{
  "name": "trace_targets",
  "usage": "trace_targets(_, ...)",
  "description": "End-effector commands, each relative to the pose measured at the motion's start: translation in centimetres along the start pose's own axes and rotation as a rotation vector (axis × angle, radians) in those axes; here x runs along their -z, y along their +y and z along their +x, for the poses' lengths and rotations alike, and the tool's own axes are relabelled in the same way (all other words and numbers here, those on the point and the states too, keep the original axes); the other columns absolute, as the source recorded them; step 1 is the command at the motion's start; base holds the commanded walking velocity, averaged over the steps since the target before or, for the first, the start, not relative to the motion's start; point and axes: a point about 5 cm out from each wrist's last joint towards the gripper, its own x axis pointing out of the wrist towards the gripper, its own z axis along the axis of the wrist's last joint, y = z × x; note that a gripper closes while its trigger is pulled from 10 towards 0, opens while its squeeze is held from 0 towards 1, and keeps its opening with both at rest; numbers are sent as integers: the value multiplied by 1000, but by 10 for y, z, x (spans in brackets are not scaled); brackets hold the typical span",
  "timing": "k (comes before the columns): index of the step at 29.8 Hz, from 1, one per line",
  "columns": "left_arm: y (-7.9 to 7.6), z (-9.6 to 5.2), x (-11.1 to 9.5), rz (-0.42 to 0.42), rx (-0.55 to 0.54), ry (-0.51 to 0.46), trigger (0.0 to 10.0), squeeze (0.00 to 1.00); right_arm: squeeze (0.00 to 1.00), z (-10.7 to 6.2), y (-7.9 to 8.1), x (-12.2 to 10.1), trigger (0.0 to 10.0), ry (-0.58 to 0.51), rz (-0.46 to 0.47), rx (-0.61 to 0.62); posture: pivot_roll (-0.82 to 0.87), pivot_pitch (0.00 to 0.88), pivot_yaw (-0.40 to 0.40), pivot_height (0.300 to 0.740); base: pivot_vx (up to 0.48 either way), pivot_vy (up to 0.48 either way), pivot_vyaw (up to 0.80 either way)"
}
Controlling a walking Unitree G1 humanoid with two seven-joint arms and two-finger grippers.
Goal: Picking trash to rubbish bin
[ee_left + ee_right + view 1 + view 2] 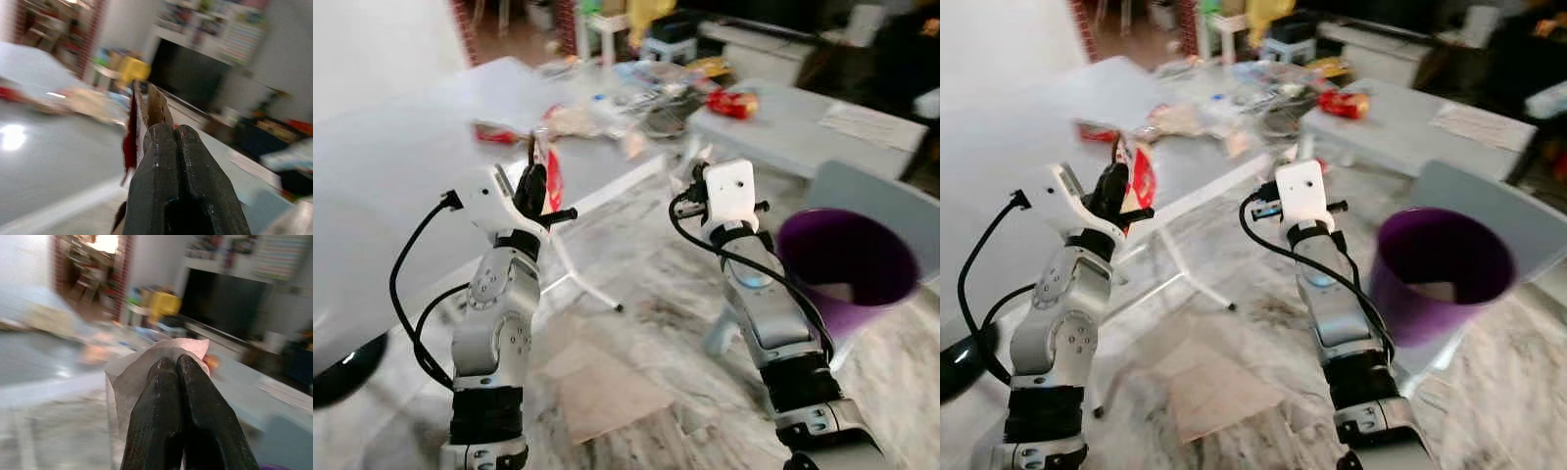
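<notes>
Pincer on the left arm (178, 142) is pressed together on a red-and-white wrapper (551, 174), held upright above the edge of the grey surface (401, 147); the right pincer (177, 369) is pinched on a pale crumpled tissue (146, 362), raised over the marble floor (636, 294). Both pieces look light and thin, likely to flutter or slip if the grip eases; the wrapper seems slicker, so a hold well in from its edge looks safer. The purple rubbish bin (847, 257) stands just to the right of the right arm, mouth open and facing up; open floor lies between the arms; more litter (636, 93) sits farther back on the surface, near its far edge.
</notes>
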Motion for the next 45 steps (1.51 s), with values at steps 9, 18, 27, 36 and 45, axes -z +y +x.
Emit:
trace_targets(9,1,0,-2,11,9,-4,0,0,0,1,1,-2,0,0,4,9,24,45,25,740,358,0,-800)
trace_targets(18,1,0,-1,13,15,1,0,0,0,1,2,-3,0,-4,3,7,25,46,27,740,331,0,-278)
trace_targets(27,0,0,0,14,19,9,0,0,0,1,2,-3,0,-5,2,6,24,46,28,740,323,0,0)
trace_targets(36,-2,-1,2,15,25,18,0,0,0,2,3,-1,0,6,9,9,25,45,29,740,320,0,-711)
trace_targets(45,-1,0,3,20,20,24,0,0,0,2,2,-1,0,1,1,10,24,44,30,740,155,0,-603)
